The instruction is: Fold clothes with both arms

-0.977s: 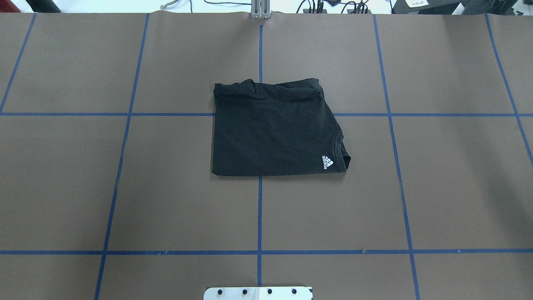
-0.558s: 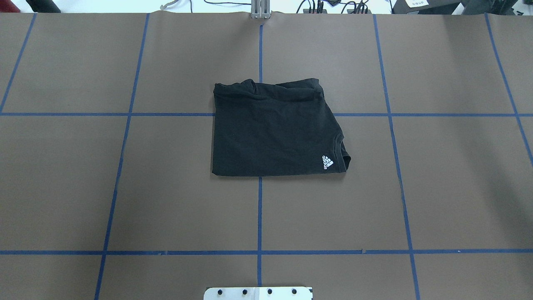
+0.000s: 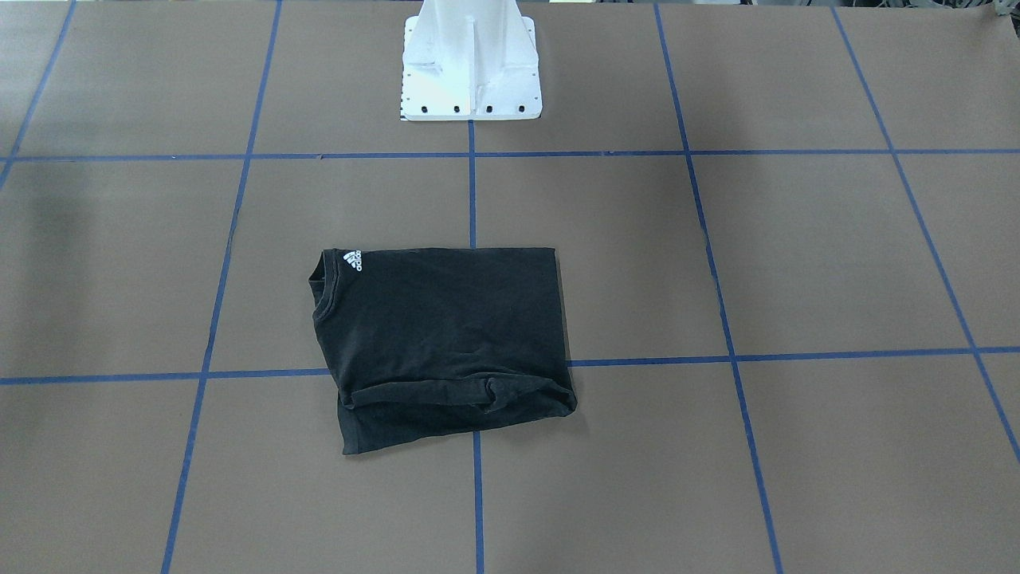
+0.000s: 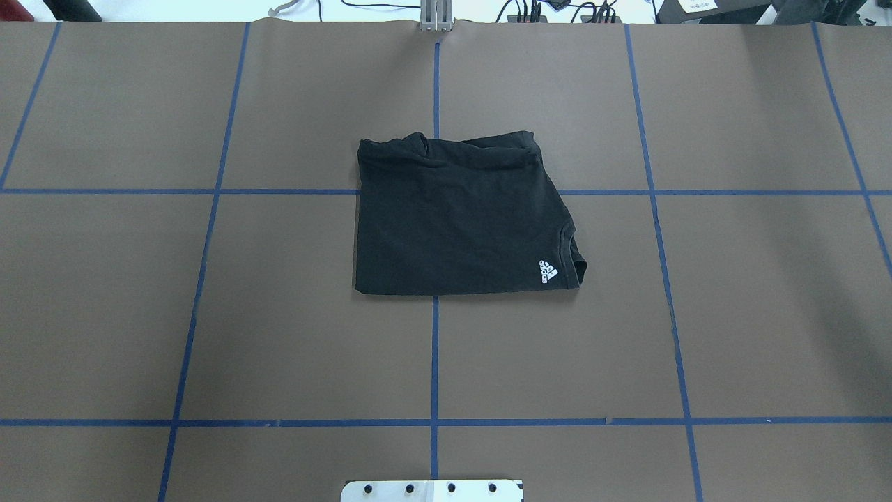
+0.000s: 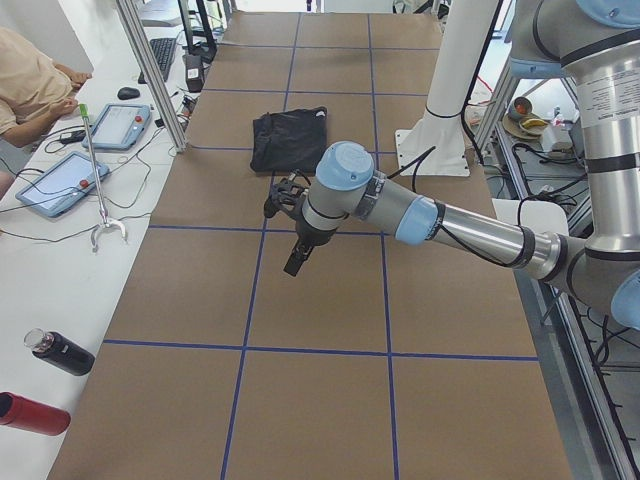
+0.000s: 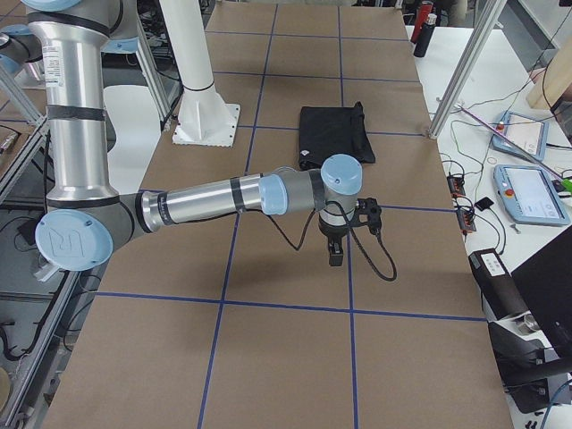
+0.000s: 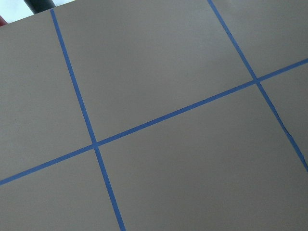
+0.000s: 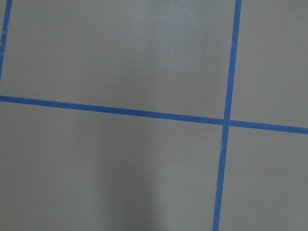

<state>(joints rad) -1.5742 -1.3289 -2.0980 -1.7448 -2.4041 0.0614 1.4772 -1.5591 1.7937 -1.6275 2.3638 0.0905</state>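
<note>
The clothes are one black T-shirt (image 4: 460, 223) folded into a rough rectangle at the table's middle, with a small white logo (image 4: 548, 271) at its near right corner. It also shows in the front-facing view (image 3: 442, 335) and far off in both side views (image 5: 288, 138) (image 6: 335, 134). My left gripper (image 5: 293, 262) hangs over bare table, well short of the shirt, and I cannot tell if it is open. My right gripper (image 6: 335, 255) likewise hangs over bare table away from the shirt, state unclear. Both wrist views show mostly brown table and blue tape.
The white pedestal base (image 3: 470, 64) stands at the robot's edge. Blue tape lines (image 4: 434, 355) grid the brown table. A side bench holds tablets (image 5: 118, 125), a black bottle (image 5: 60, 352) and a red one (image 5: 30, 413). A person's arm (image 5: 30, 75) rests there.
</note>
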